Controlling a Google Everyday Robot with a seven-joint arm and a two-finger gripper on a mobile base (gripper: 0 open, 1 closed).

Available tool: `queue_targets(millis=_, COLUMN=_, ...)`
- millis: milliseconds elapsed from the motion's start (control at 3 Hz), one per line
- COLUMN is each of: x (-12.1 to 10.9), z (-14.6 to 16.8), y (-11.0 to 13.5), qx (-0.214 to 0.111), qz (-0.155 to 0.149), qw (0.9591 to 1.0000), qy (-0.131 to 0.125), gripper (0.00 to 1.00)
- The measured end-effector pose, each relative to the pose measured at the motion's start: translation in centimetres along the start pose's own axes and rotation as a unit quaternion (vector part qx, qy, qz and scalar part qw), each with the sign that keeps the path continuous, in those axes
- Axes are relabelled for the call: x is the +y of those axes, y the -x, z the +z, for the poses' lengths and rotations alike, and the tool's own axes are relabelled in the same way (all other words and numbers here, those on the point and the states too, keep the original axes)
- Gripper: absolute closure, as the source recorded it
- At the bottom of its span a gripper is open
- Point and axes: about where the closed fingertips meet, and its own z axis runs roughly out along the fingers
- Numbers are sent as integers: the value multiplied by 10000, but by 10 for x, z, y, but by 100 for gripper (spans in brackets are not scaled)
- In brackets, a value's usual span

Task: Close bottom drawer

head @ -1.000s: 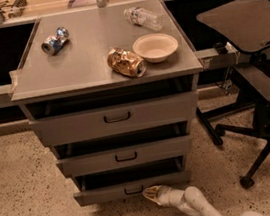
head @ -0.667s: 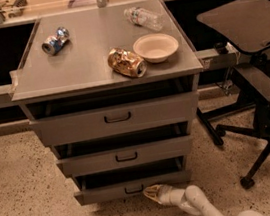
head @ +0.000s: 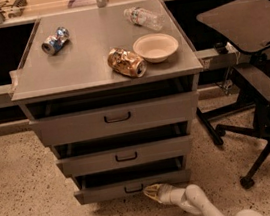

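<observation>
Hand (head: 154, 192) sits low in the frame, just below centre, at the end of a pale arm (head: 200, 204) that enters from the bottom right corner. Its tip lies at the lower edge of the bottom drawer (head: 107, 191), just right of the small dark handle (head: 133, 188) — whether it actually touches the front panel cannot be told, but it is closed. It has hold of nothing that can be seen.

The bottom drawer is the lowest of three in the grey cabinet (head: 92, 60) at the middle of the frame. It stands partly pulled out, with a dark gap showing above its front. The middle drawer (head: 92, 162) and the top drawer (head: 77, 124) also stand out a little from the cabinet body.

On the cabinet's flat top lie a crushed can (head: 55, 41) at upper left, a clear plastic bottle (head: 143, 18) on its side at upper right, a pale bowl (head: 156, 47) near the right edge, and a crumpled gold can (head: 126, 62) just left of the bowl.

A dark office chair (head: 247, 27) stands at the right of the frame on the speckled floor (head: 22, 197).
</observation>
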Motion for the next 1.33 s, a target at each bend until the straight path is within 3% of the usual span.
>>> queue_targets(millis=1333, x=-6, z=1, y=1, qx=-83, qz=14, qw=10000, qy=37, gripper=100)
